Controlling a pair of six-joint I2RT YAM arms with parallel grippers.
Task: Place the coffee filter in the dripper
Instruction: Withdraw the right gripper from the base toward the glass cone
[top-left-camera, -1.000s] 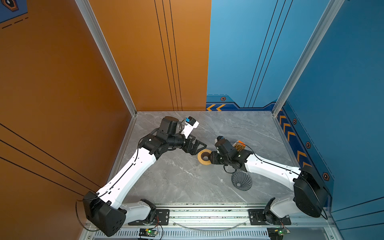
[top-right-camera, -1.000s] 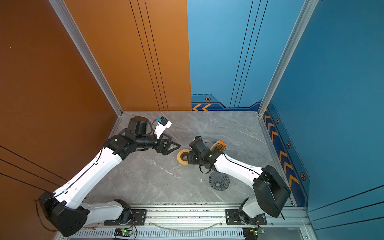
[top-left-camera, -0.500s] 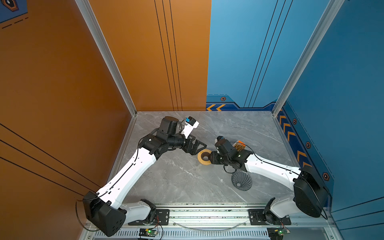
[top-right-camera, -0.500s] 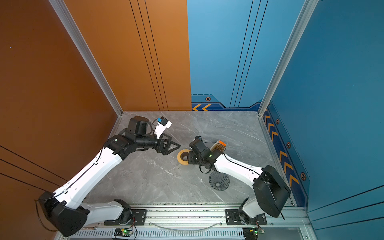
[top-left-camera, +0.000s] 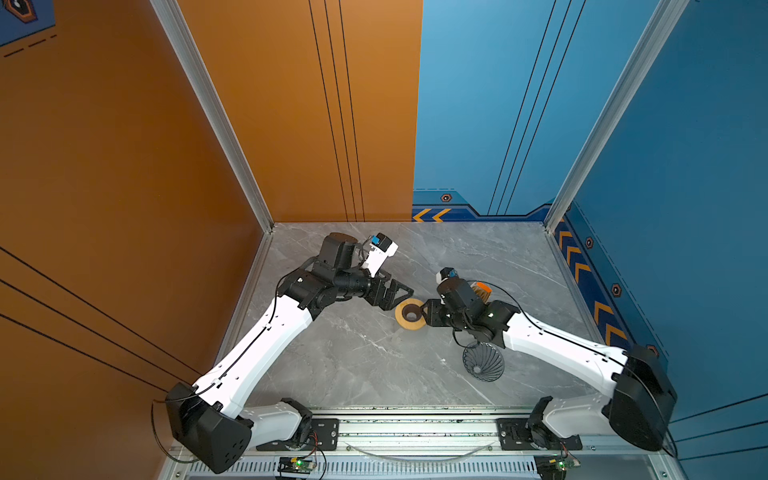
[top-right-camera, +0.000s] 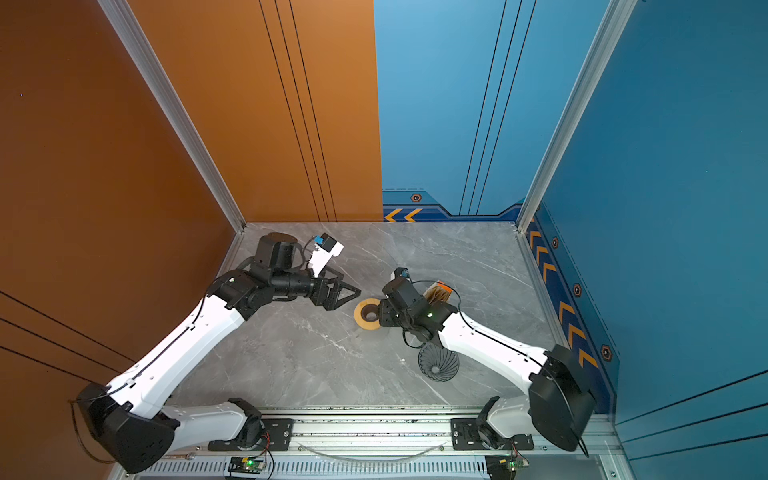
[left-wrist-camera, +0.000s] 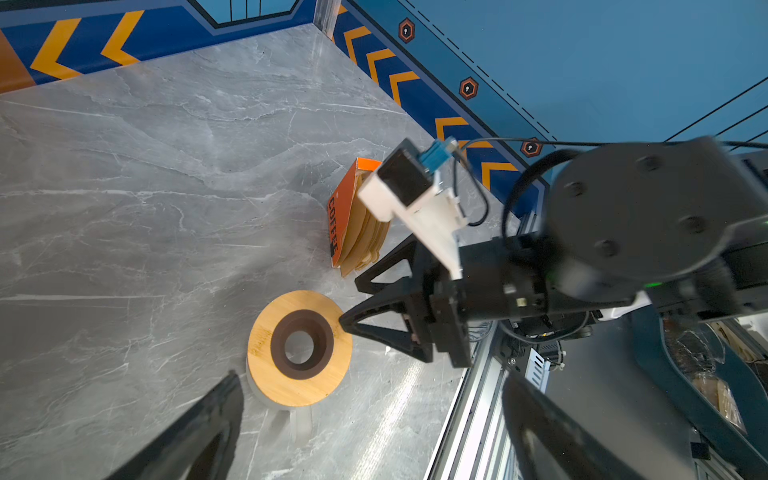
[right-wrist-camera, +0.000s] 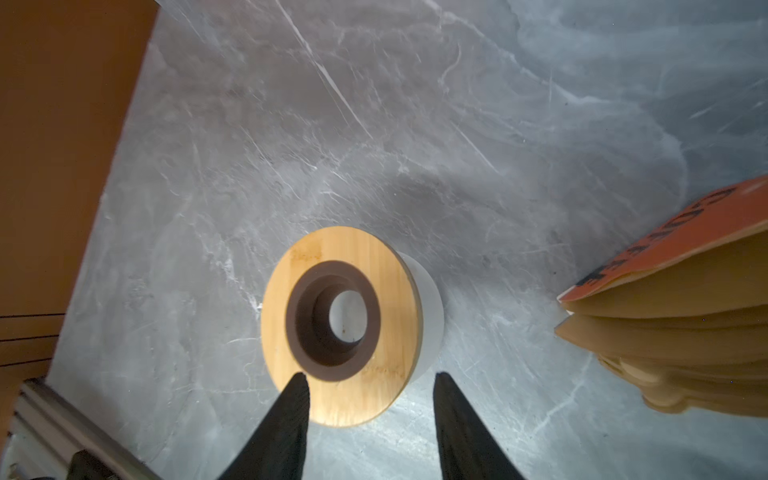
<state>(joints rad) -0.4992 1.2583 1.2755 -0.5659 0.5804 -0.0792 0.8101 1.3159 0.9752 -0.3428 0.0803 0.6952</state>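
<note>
Desk (top-left-camera: 353, 365), read left to right.

1. My left gripper (top-left-camera: 400, 297): left of the desk's middle, just beside the wooden ring. Its jaws were spread to their widest with nothing between them. It sat in the same place as a second earlier.

2. The wooden ring (top-left-camera: 412, 326): tan with a dark hole, seated on a pale base (right-wrist-camera: 431, 316), about the desk's middle. It was unmoved in both top views.

3. My right gripper (right-wrist-camera: 370, 380): at the ring's right side. It had risen a little, and its jaws had eased a little wider. They stood parted and pinched nothing. One jaw overlapped the ring's rim in the right wrist view, and I could not tell whether it touched. I judged this a letting-go or a readying, not a grasp.

4. The packet (left-wrist-camera: 357, 220): stacked brown filters under an orange card, right of the desk's middle, behind my right wrist. No single coffee filter lay out anywhere, so I judged mine was in that stack, not yet drawn.

5. The dripper (top-left-camera: 483, 363): a dark ribbed cone near the front edge, right of the middle, partly under my right forearm. It was empty, with ribs and centre hole bare. I judged the task barely begun, with the freed right gripper nearest the packet.
</note>
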